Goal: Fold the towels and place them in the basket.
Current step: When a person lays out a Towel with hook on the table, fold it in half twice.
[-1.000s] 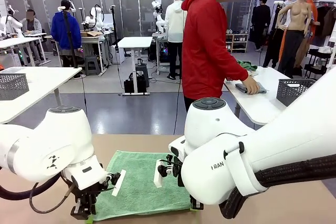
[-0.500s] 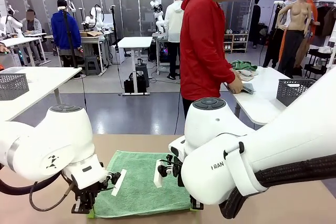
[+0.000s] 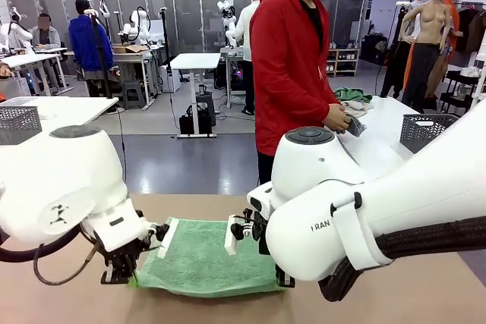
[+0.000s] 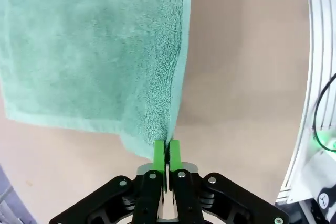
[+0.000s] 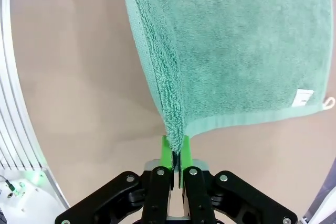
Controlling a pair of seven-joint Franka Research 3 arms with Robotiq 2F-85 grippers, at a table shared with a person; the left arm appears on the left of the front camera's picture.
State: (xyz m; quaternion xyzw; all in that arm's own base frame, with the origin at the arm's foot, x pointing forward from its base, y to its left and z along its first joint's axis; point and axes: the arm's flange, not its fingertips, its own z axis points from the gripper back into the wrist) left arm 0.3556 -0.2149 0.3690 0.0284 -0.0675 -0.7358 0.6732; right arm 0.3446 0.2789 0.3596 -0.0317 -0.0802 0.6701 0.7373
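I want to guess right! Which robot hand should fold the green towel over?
Probably both: the left hand and right hand each pinch a near corner of the green towel.

The front view sits above the left arm (image 3: 61,187) and right arm (image 3: 395,210), which crowd its lower frame, and faces across the tabletop (image 3: 205,206) toward the far room. Each wrist view looks steeply down along its own jaws, rising at bottom centre, very near the surface. All three share the green towel (image 3: 205,259) and surrounding tabletop.
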